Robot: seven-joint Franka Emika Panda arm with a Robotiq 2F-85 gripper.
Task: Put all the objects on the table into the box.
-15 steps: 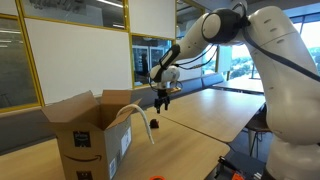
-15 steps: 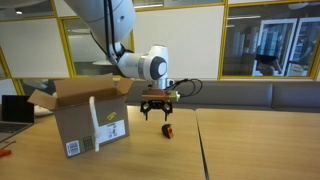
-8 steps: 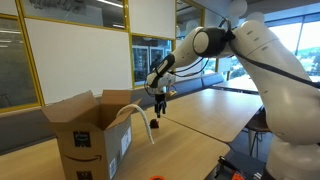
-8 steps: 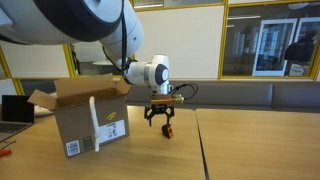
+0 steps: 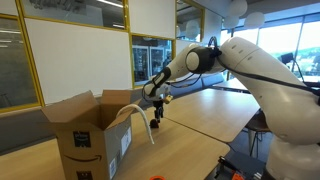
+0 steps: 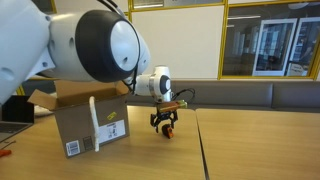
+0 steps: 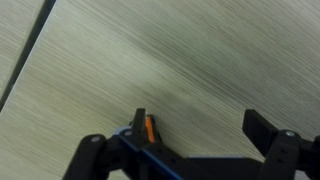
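Observation:
The brown cardboard box [image 5: 85, 138] stands open on the light wood table [image 5: 215, 115] and shows in both exterior views [image 6: 85, 122]. The bendy white tube [image 5: 136, 113] hangs out of it over one side [image 6: 95, 122]. My gripper [image 6: 165, 126] is low over the table beside the box, open, above a small black and orange-red item [image 6: 168, 132]. In the wrist view the gripper [image 7: 198, 125] is open wide and the red-orange item [image 7: 150, 128] sits just inside the left finger. No dark green-grey item is in view.
A seam runs across the table [image 6: 196, 145]. A small orange thing [image 5: 155, 177] lies near the table's front edge. A dark laptop [image 6: 12, 108] stands to the left of the box. Similar tables and glass walls lie further back.
My gripper has come down closer to the table, still above the red item. The box and tube have not moved.

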